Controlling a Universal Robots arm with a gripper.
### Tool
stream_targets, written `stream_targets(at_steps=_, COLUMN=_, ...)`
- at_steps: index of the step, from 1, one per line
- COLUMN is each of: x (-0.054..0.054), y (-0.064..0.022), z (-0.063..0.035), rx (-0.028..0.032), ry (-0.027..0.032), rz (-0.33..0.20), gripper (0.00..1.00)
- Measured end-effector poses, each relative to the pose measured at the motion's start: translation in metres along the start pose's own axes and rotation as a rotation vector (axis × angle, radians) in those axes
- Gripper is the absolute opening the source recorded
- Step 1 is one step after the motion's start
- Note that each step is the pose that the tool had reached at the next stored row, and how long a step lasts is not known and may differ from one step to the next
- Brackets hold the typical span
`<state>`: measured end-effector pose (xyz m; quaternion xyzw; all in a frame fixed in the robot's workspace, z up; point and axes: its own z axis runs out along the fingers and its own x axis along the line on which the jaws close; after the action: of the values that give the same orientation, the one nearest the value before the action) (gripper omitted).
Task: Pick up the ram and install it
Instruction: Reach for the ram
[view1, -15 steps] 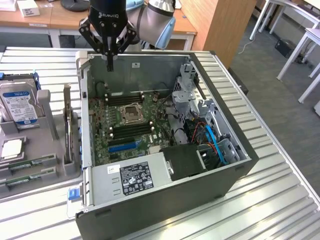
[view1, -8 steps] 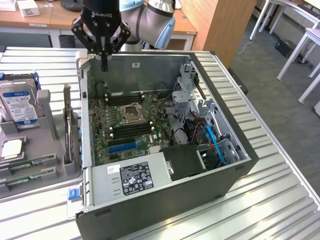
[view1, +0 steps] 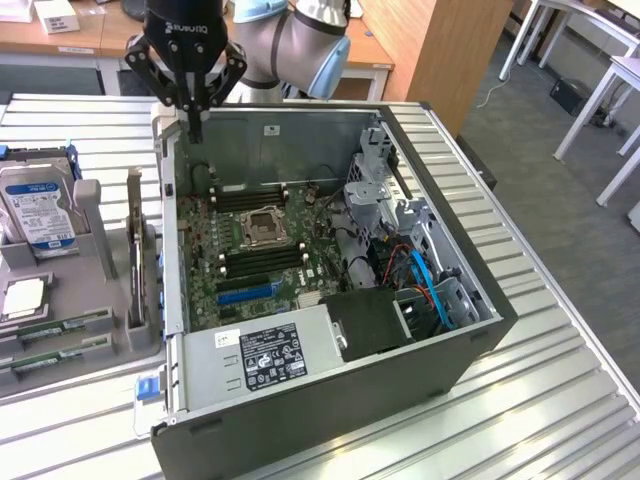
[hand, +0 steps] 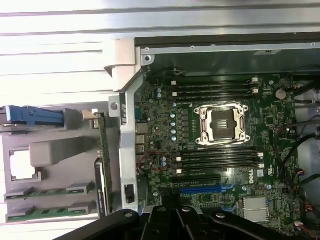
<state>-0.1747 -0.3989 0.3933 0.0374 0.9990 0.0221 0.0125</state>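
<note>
The gripper (view1: 195, 125) hangs at the upper left of the exterior view, above the corner of the open computer case (view1: 330, 400). Its fingers are pressed together on nothing. The ram (view1: 134, 250) stands on edge, untouched, in the grey tray (view1: 95, 270) at the exterior view's left. A clean pick likely calls for fingers spread across its thin edge, centred along its length, and a straight lift.
</note>
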Motion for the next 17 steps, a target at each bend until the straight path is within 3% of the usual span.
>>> stream_targets(at_steps=17, x=0.038, y=-0.0028, z=-0.001, rx=0.0002, ry=0.0, rz=0.0, gripper=0.11)
